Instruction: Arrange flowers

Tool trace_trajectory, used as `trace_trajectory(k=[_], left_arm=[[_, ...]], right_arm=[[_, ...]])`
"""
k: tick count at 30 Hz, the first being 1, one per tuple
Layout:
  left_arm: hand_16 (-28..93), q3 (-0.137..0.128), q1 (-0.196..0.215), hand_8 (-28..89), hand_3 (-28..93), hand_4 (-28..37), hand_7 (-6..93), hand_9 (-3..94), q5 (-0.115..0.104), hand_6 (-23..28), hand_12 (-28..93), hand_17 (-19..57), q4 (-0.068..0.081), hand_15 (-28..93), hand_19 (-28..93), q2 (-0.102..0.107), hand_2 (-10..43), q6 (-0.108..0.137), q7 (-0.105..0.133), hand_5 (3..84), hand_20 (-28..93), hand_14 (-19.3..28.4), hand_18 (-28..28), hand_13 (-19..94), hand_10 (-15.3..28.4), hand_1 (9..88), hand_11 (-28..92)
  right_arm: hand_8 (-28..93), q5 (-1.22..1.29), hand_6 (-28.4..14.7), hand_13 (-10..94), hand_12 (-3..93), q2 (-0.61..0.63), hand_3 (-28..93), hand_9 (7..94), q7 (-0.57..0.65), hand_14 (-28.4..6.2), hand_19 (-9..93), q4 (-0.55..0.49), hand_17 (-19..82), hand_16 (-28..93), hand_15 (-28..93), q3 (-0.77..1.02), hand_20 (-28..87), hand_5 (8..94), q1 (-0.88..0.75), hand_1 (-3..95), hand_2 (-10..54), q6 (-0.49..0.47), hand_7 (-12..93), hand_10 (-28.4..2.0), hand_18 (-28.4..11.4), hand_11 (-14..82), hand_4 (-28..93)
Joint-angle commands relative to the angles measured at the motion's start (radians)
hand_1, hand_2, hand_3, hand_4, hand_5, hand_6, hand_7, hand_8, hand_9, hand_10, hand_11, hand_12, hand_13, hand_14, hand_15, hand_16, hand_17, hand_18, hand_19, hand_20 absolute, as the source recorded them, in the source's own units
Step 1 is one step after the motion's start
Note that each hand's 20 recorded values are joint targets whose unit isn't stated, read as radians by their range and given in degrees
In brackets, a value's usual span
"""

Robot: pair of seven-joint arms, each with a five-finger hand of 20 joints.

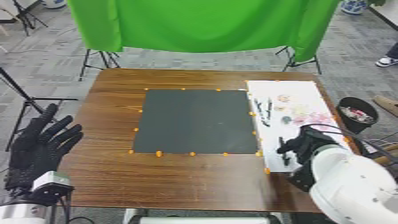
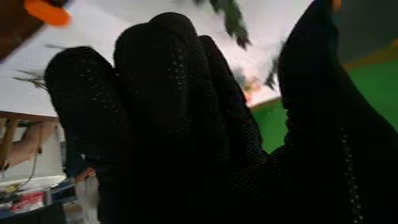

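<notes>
The right hand, in a black fabric glove (image 1: 306,142), is over the near part of a rectangular white sheet (image 1: 298,87) on the brown wooden table (image 1: 98,175) in the head view. Just beside it on the sheet lies a dark slender sprig (image 1: 284,151); farther along lie dark green leafy sprigs (image 1: 265,111), pale small flowers (image 1: 283,98) and pink blossoms (image 1: 318,118). A square dark grey mat (image 1: 195,120) lies left of the sheet. The left hand, gloved in black fabric (image 1: 34,150), is at the table's left side, fingers straight and spread.

In the right wrist view, the right hand (image 2: 160,120) has its fingers bent and close together, the thumb well apart from them. Beyond the fingertips are the dark green leafy sprigs (image 2: 233,22) and a blurred orange-pink flower (image 2: 251,89).
</notes>
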Motion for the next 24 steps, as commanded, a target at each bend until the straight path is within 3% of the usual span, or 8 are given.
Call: trace_trajectory(k=[1, 2, 6, 8, 12, 16, 21, 24], left_arm=[[-11, -0.009, -0.002, -8, 62, -21.1, 7.6, 27.1, 0.003, 6.6, 11, -6.6, -0.006, 52, 54, -0.008, 7.1, 0.001, -0.022, 31.3, -3, 26.5, 28.4, 19, 18.2, 29.5, 23], [-11, -0.009, -0.011, -8, 62, -21.1, 7.6, 27.1, 0.015, 6.6, 11, -6.6, -0.006, 52, 54, -0.02, 7.1, -0.004, -0.04, 31.3, -3, 26.5, 28.4, 19, 18.2, 29.5, 23], [-11, -0.005, -0.012, -7, 62, -21.1, 7.7, 27.1, 0.014, 6.6, 11, -6.7, -0.006, 52, 54, -0.018, 7.1, -0.003, -0.034, 31.3, -3, 26.6, 28.4, 19, 18.2, 29.5, 23], [-11, -0.002, -0.018, -8, 63, -21.1, 7.7, 27.1, 0.023, 6.6, 11, -6.7, -0.005, 52, 54, -0.028, 7.1, -0.006, -0.047, 31.3, -3, 26.6, 28.4, 19, 18.2, 29.5, 23], [-11, 0.002, -0.013, -8, 62, -21.1, 7.7, 27.1, 0.007, 6.6, 11, -6.7, -0.005, 52, 54, -0.011, 7.1, -0.001, -0.031, 31.3, -3, 26.6, 28.4, 19, 18.2, 29.5, 23], [-11, -0.003, -0.024, -8, 63, -21.2, 7.8, 27.1, 0.026, 6.6, 11, -6.7, -0.004, 52, 54, -0.031, 7.1, -0.009, -0.061, 31.3, -3, 26.7, 28.4, 19, 18.2, 29.5, 23], [-11, -0.001, -0.032, -8, 63, -21.2, 7.8, 27.1, 0.036, 6.6, 11, -6.7, -0.003, 52, 54, -0.045, 7.1, -0.014, -0.073, 31.3, -3, 26.6, 28.4, 19, 18.2, 29.5, 23], [-11, 0.005, -0.032, -8, 62, -21.2, 7.7, 27.1, 0.032, 6.6, 11, -6.7, -0.001, 52, 54, -0.038, 7.1, -0.013, -0.065, 31.3, -3, 26.6, 28.4, 19, 18.2, 29.5, 23]], right_arm=[[-8, -0.092, -17.2, 82, 16.5, 0.014, 70, 82.2, 0.039, -11.4, 93, 0.039, 70, 11, 59, -0.083, -26, 73.7, 0.03, 43.8, -7.9, -0.009, 11, -21.6, -5.5, 26.5, -19], [-8, -0.094, -17.2, 82, 16.5, 0.018, 70, 82.4, 0.042, -11.3, 93, 0.04, 70, 11, 58, -0.086, -27, 73.9, 0.029, 43.8, -7.9, -0.006, 11, -21.5, -5.4, 26.5, -18], [-8, -0.097, -17.2, 82, 16.7, 0.015, 69, 82.4, 0.039, -11.3, 93, 0.052, 71, 11, 58, -0.101, -27, 74.0, 0.042, 43.8, -8.0, -0.004, 11, -21.6, -5.3, 26.5, -19], [-8, -0.096, -17.2, 82, 16.7, 0.013, 69, 82.5, 0.04, -11.3, 93, 0.055, 71, 12, 58, -0.111, -28, 74.1, 0.046, 43.8, -7.9, -0.003, 11, -21.5, -5.3, 26.5, -19], [-8, -0.11, -16.9, 82, 16.7, 0.007, 69, 82.5, 0.048, -11.3, 93, 0.07, 71, 12, 58, -0.146, -28, 74.3, 0.067, 43.4, -7.7, -0.013, 11, -21.6, -5.3, 26.6, -19], [-8, -0.14, -16.8, 82, 16.8, 0.008, 69, 82.6, 0.058, -11.3, 93, 0.084, 71, 12, 58, -0.19, -28, 74.4, 0.08, 43.2, -7.6, -0.016, 11, -21.5, -5.3, 26.6, -18], [-8, -0.181, -16.3, 82, 16.9, 0.008, 69, 83.0, 0.064, -11.1, 93, 0.11, 71, 12, 58, -0.275, -28, 74.8, 0.122, 43.1, -7.6, -0.032, 11, -21.1, -5.4, 26.7, -18], [-8, -0.188, -15.7, 82, 17.0, 0.008, 69, 83.2, 0.067, -11.1, 93, 0.125, 71, 12, 58, -0.322, -27, 75.2, 0.144, 43.3, -7.5, -0.053, 11, -21.0, -5.4, 26.8, -19]])
